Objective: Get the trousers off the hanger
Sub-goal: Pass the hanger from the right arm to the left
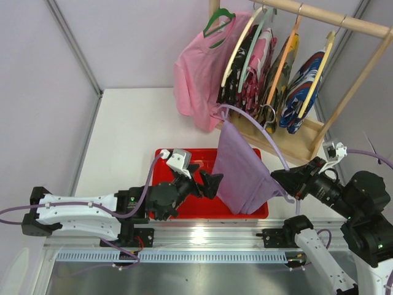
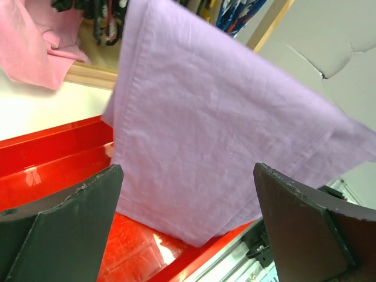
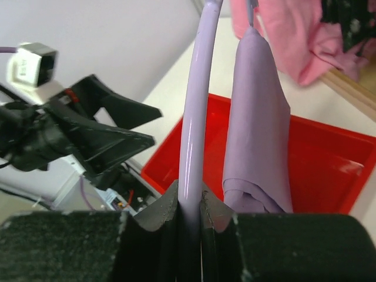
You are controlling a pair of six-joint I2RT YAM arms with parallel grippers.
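- Toward 9 o'clock in the overhead view, the left gripper reaches over the white table. Its jaws are spread wide and hold nothing, and they point toward 3 o'clock at the hanging cloth.
- Under that gripper sits a red tray near the table's 6 o'clock edge.
- Up at 12 o'clock from the tray, a pink shirt hangs at the left end of a wooden rack.
- Over the tray's 3 o'clock half hang the lavender trousers, draped over a lavender hanger and clear of the rack. They widen downward from a narrow top. In the left wrist view the cloth fills the space ahead of the spread fingers without touching them. Whether the hem touches the tray floor I cannot tell.
- Just right of the pink shirt, the black speckled trousers hang on the rack from a pale hanger.
- At 3 o'clock of the lavender trousers, the right gripper is pinched tight on one end of the lavender hanger. The right wrist view shows the rod clamped between its fingers, with the cloth just beside it.
- Farther toward 2 o'clock, a blue-red-white garment hangs near the rack's right post.
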